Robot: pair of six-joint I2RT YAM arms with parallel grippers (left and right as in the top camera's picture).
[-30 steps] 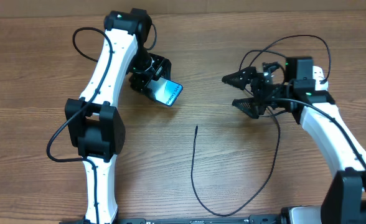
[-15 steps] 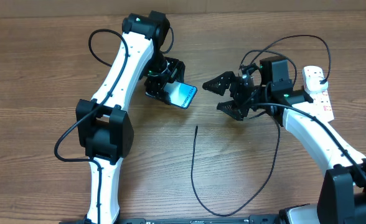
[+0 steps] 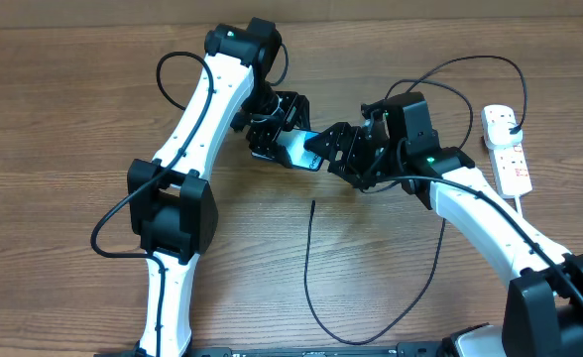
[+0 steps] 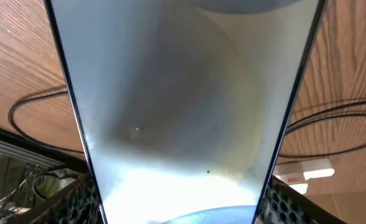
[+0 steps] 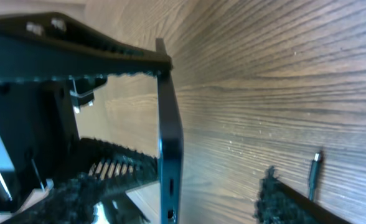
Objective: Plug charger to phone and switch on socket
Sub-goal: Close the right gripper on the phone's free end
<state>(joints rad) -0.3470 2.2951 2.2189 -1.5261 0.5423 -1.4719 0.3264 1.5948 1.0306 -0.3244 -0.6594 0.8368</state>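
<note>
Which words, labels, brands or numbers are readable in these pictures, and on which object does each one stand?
No text can be read in any view.
Phone: the screen shows only glare in the left wrist view; no legible word.
Socket: small red marks, too small and blurred to read.

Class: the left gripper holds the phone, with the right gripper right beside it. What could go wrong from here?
1. The phone is gripped only by the left gripper; the open right gripper, close at its free end, could knock it askew or loose.
2. The charger lies loose on the table, held by neither gripper; its thin tip may be hard to pick up and aim.
</note>
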